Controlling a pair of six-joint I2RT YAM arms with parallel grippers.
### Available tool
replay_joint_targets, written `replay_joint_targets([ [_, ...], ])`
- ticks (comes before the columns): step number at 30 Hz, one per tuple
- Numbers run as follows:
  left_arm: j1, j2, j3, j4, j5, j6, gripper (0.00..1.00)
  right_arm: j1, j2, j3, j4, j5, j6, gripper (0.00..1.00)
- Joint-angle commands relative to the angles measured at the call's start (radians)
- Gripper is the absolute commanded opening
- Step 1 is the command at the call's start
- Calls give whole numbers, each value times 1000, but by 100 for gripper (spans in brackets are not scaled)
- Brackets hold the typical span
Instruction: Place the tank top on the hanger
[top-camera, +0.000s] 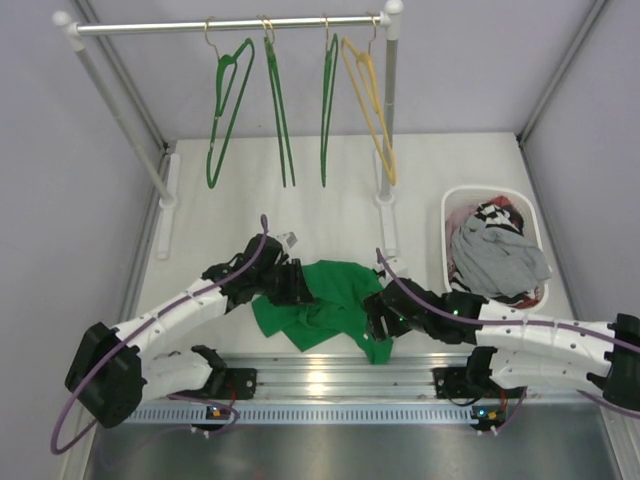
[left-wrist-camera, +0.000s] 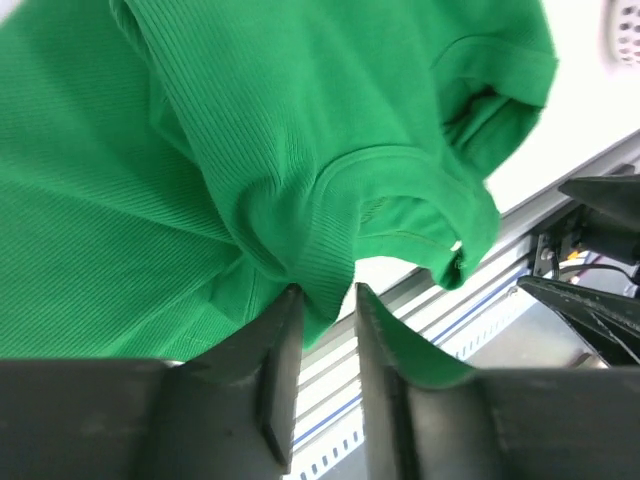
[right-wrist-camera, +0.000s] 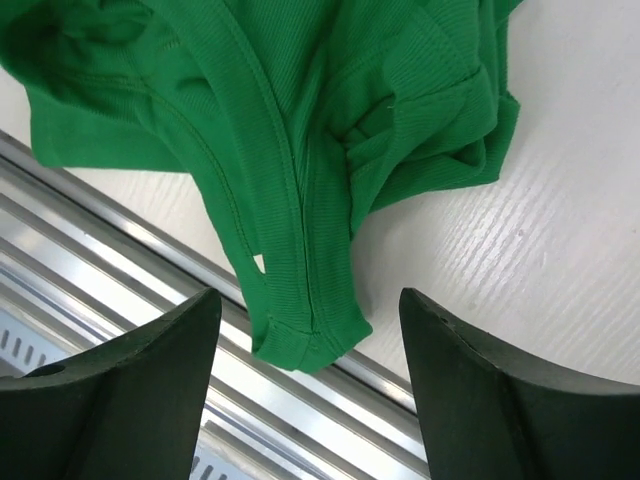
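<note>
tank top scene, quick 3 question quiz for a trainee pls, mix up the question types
1. True or false: the tank top hangs on the rail.
2. How many hangers are on the rail?
3. The right gripper is: A shut on the tank top, B open, C out of view.
Key: 1 false, it lies on the table; 2 four; 3 B.

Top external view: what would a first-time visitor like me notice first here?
A bright green tank top lies crumpled at the near middle of the table, with the left gripper and right gripper at its sides, both open. Behind it, three green hangers and a yellow hanger hang from a rail; a white basket of clothes sits at the right.
</note>
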Motion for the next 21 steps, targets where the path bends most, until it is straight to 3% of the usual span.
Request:
replay_joint_targets([
  [1, -2, -48, 62, -14, -29, 35, 37, 16, -50, 56, 5, 83, 64, 72],
  [6, -1, -114, 142, -137, -73, 78, 51, 14, -103, 81, -40, 137, 89, 69],
  [7, -2, -129, 157, -154, -78, 86, 64, 14, -111, 84, -43, 143, 89, 68],
  [16, -5, -240, 467, -380, -79, 205, 59, 1, -137, 118, -81, 182, 75, 67],
  [21, -5, -199, 793, -473, -156, 265, 60, -7, -131, 119, -78, 169, 49, 67],
])
